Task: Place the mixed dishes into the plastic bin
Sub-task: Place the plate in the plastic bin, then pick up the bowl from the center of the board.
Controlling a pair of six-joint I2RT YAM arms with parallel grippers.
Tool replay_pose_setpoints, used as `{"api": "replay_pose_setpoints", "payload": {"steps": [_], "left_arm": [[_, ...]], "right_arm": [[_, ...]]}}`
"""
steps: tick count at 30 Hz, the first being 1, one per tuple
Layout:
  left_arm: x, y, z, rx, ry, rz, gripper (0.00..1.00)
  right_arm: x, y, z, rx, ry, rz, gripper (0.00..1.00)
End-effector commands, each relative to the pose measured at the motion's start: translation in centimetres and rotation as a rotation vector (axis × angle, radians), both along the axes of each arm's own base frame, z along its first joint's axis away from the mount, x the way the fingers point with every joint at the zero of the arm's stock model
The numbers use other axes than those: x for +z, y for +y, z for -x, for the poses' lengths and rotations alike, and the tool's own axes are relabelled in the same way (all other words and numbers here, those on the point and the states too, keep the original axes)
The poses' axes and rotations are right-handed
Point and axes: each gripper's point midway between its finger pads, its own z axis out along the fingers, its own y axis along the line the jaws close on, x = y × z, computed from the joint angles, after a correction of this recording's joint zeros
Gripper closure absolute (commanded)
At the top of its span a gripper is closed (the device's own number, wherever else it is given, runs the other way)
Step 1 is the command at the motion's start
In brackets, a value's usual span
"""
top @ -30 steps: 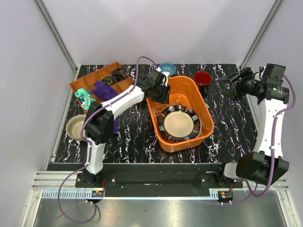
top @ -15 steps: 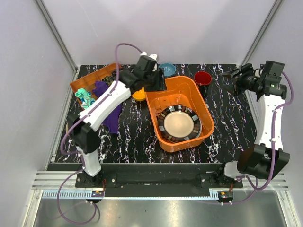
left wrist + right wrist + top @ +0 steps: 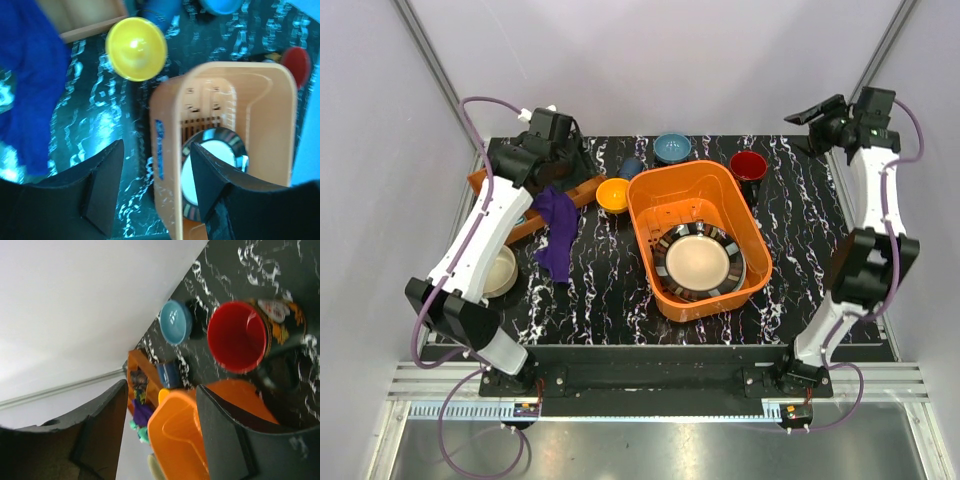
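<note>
One plastic bin (image 3: 690,200) mid-table, holding one dish: a dark striped-rim plate (image 3: 698,262) flat on its slotted floor. Outside the bin, four dishes, all upright: one orange-yellow bowl (image 3: 613,195) just beside the far left corner, one small blue bowl (image 3: 672,148) beyond the far wall, one red mug (image 3: 748,165) just beside the far right corner, one beige bowl (image 3: 502,272) well off to the left. One purple cloth (image 3: 558,225) left of the bin, closer to it than the beige bowl. Two grippers, both with fingers parted and gripping nothing: left gripper (image 3: 156,145) up well left of the bin, above the compartment tray; right gripper (image 3: 161,385) raised past the far right corner. Beige bowl half covered by the left arm (image 3: 485,235). One compartment tray (image 3: 585,188) farther left of the bin, mostly under arm and cloth, contents unreadable. One small dark blue thing (image 3: 632,167) off the far left corner, too small to name. In the left wrist view, blue bowl cut by the frame edge.
</note>
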Motion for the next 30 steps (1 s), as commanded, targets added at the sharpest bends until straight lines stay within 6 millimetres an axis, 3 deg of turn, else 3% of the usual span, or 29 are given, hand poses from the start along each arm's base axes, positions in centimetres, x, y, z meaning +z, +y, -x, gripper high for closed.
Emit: {"api": "replay_pose_setpoints", "payload": {"steps": [1, 5, 8, 12, 17, 25, 30], "left_arm": [[0.9, 3.9, 2.1, 0.124, -0.004, -0.040, 0.41], [0.3, 7.2, 3.9, 0.224, 0.012, -0.045, 0.41], [-0.3, 8.9, 5.3, 0.279, 0.031, -0.058, 0.41], [-1.5, 11.4, 7.5, 0.387, 0.072, -0.091, 0.41], [-3.7, 14.6, 10.4, 0.556, 0.110, -0.071, 0.41], [-7.0, 18.9, 14.3, 0.799, 0.183, -0.035, 0.45], [-9.9, 19.3, 15.3, 0.859, 0.244, -0.031, 0.48]], "right_arm": [[0.2, -0.5, -4.4, -0.011, -0.065, 0.101, 0.35], [-1.6, -0.8, -7.8, 0.010, -0.033, 0.220, 0.35], [-3.1, -1.7, -8.6, 0.004, 0.018, 0.333, 0.35], [-5.4, -3.0, -9.1, -0.034, 0.075, 0.387, 0.35], [-7.7, -2.7, -9.5, -0.021, 0.116, 0.376, 0.35], [-8.9, -2.2, -9.9, 0.002, 0.125, 0.350, 0.35], [-9.2, -2.0, -9.9, 0.018, 0.126, 0.344, 0.35]]}}
